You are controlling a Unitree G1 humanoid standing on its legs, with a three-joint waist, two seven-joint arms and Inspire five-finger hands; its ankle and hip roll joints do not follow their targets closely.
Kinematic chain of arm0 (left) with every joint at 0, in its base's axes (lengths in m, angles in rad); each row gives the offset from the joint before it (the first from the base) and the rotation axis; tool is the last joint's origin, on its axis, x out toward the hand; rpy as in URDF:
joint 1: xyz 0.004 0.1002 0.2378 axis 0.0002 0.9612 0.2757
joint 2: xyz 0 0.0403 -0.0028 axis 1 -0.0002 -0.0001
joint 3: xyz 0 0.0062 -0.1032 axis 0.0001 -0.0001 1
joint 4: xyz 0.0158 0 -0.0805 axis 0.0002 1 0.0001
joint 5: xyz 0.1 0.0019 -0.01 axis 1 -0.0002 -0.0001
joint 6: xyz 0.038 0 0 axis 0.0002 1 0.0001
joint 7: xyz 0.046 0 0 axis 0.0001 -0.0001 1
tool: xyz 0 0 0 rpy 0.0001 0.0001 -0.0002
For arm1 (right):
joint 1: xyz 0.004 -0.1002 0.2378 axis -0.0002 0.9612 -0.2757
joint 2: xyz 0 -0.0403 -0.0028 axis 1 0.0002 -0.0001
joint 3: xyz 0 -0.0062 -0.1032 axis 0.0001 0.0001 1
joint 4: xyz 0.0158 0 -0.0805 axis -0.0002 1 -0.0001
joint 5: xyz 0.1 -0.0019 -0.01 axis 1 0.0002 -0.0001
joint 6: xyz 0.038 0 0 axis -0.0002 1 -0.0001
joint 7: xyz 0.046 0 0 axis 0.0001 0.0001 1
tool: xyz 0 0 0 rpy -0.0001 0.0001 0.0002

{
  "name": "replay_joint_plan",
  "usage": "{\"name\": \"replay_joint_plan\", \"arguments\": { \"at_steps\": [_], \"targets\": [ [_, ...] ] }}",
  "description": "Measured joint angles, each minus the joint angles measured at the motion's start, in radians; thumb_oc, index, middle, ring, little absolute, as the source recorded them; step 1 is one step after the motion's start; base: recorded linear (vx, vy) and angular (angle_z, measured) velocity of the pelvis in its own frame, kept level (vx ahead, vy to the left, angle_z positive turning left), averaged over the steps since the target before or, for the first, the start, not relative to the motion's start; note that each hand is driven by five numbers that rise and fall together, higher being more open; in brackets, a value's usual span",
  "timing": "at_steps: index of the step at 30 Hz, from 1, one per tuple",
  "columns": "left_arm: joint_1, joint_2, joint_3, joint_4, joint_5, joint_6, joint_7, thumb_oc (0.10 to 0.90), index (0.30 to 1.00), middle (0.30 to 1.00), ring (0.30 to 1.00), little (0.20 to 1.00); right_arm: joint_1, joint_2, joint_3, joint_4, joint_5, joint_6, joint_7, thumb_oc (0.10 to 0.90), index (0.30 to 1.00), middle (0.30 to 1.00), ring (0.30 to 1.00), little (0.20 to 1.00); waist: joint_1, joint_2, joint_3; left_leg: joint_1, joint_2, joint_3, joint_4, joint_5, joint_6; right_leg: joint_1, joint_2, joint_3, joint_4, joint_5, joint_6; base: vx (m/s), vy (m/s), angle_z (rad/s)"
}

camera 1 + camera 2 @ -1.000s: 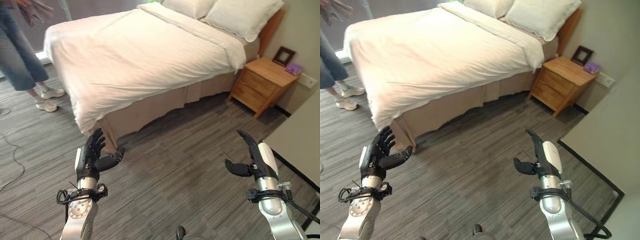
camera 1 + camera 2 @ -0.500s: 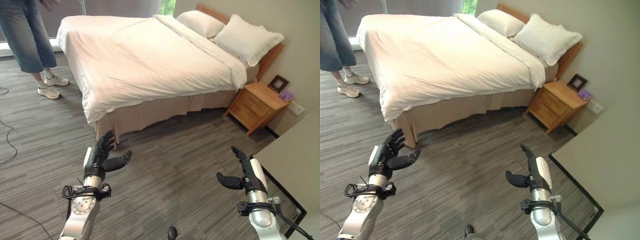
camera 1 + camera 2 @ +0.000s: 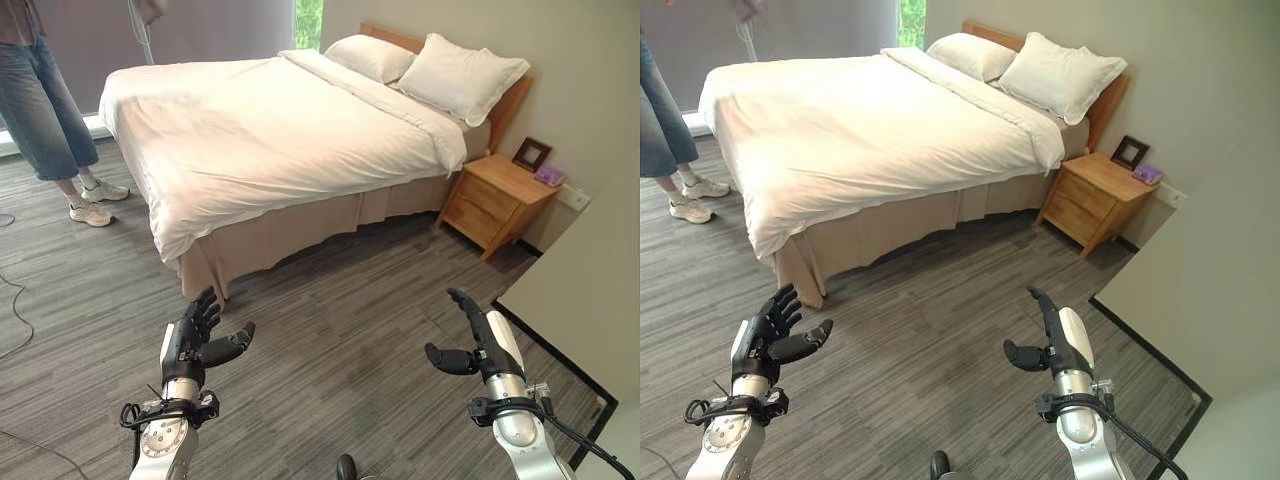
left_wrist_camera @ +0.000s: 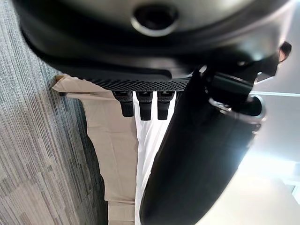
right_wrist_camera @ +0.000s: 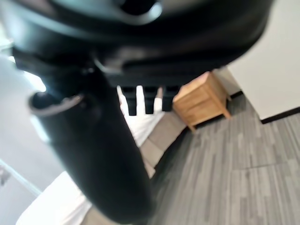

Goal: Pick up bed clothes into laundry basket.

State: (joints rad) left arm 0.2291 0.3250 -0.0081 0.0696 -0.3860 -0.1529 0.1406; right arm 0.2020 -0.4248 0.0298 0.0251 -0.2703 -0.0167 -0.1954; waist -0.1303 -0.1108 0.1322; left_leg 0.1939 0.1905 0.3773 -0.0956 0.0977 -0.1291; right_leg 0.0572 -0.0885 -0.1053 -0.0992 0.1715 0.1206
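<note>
A made bed (image 3: 280, 130) with a white duvet (image 3: 860, 130), two white pillows (image 3: 460, 75) and a beige skirt (image 3: 300, 225) stands across the room ahead of me. No loose clothes or basket are visible. My left hand (image 3: 195, 340) hovers over the grey carpet at the lower left, fingers spread and straight, holding nothing. My right hand (image 3: 480, 340) hovers at the lower right, open too, thumb out to the side. In the left wrist view my fingers (image 4: 144, 104) point toward the bed skirt (image 4: 112, 140).
A wooden nightstand (image 3: 497, 200) with a small picture frame (image 3: 530, 154) stands right of the bed. A person in jeans and white shoes (image 3: 45, 110) stands at the bed's foot, far left. A light-coloured wall panel (image 3: 590, 290) edges the right side. Grey striped carpet (image 3: 340, 320) lies between me and the bed.
The camera has pulled back and swung, so the bed sits further off with its headboard and window in view. Both hands stay open and low.
</note>
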Motion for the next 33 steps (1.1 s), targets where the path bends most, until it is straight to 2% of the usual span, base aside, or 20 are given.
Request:
{"name": "replay_joint_plan", "arguments": {
  "at_steps": [5, 17, 28, 33],
  "targets": [
    [0.000, 0.009, 0.000, 0.000, 0.000, 0.000, 0.001, 0.800, 0.900, 0.900, 0.900, 0.900, 0.004, 0.003, 0.001, 0.000, 0.000, 0.000, 0.000, 0.800, 0.900, 0.900, 0.900, 0.900, -0.005, -0.007, -0.030, 0.004, -0.001, -0.003, 0.000, 0.002, 0.001, 0.006, -0.002, -0.002, 0.000, 0.001, -0.001, -0.01, -0.004, 0.02],
    [0.001, 0.011, -0.002, 0.000, 0.000, 0.000, 0.000, 0.800, 0.900, 0.900, 0.900, 0.900, 0.004, 0.003, 0.001, 0.000, 0.000, 0.000, 0.000, 0.800, 0.900, 0.900, 0.900, 0.900, -0.029, 0.031, -0.053, 0.010, -0.002, -0.001, 0.000, 0.002, 0.000, 0.018, -0.003, -0.002, 0.000, 0.001, -0.001, 0.00, 0.000, 0.00],
    [0.000, 0.012, -0.002, 0.002, 0.004, 0.001, 0.005, 0.800, 0.900, 0.900, 0.900, 0.900, -0.003, -0.001, 0.002, 0.000, 0.000, 0.000, 0.000, 0.800, 0.900, 0.900, 0.900, 0.900, -0.025, 0.022, -0.057, 0.000, -0.009, -0.001, 0.000, 0.004, 0.002, -0.004, -0.005, 0.007, 0.000, 0.005, -0.005, 0.00, 0.013, -0.02],
    [-0.011, 0.035, -0.007, 0.002, 0.037, 0.002, 0.011, 0.800, 0.900, 0.900, 0.900, 0.900, -0.021, -0.048, 0.005, -0.001, 0.000, 0.000, 0.000, 0.800, 0.900, 0.900, 0.900, 0.900, -0.017, 0.010, -0.053, -0.017, -0.019, 0.002, 0.000, 0.003, 0.005, -0.021, -0.013, 0.020, 0.001, 0.007, -0.009, 0.03, 0.078, -0.02]
  ]
}}
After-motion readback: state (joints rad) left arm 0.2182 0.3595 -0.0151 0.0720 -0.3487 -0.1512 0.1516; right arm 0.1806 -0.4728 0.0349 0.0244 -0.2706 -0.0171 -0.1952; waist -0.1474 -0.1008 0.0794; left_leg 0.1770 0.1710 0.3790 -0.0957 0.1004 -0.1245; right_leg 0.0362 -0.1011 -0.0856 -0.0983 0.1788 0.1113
